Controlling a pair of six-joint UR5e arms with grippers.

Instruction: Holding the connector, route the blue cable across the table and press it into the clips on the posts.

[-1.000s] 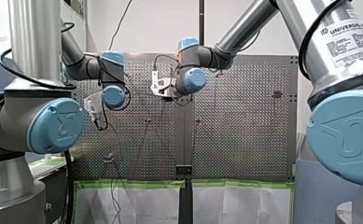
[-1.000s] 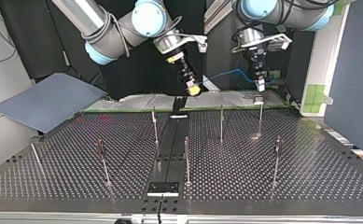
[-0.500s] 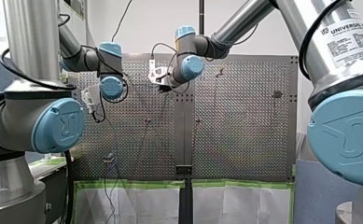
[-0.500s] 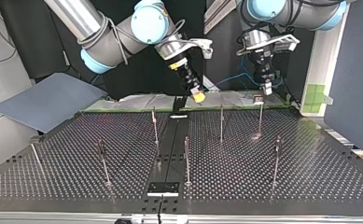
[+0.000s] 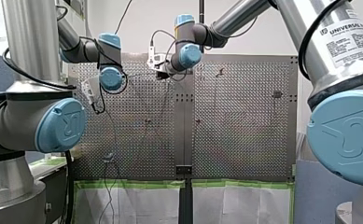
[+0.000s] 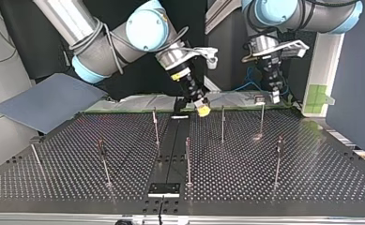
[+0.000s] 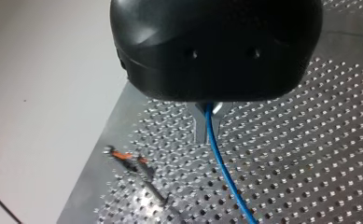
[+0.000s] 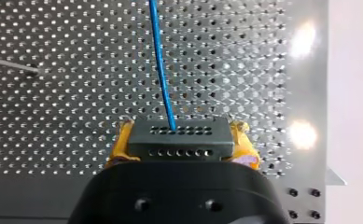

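Posts [image 6: 188, 159] upright across table [image 6: 311, 187]

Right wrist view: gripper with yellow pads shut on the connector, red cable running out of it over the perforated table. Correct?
No: the cable is blue, not red, as the right wrist view shows. The rest stands: my right gripper, with yellow pads, is shut on the connector, and the cable runs out of it over the perforated table.

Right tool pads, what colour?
Yellow pads, clearest in the right wrist view, one on either side of the dark grey connector.
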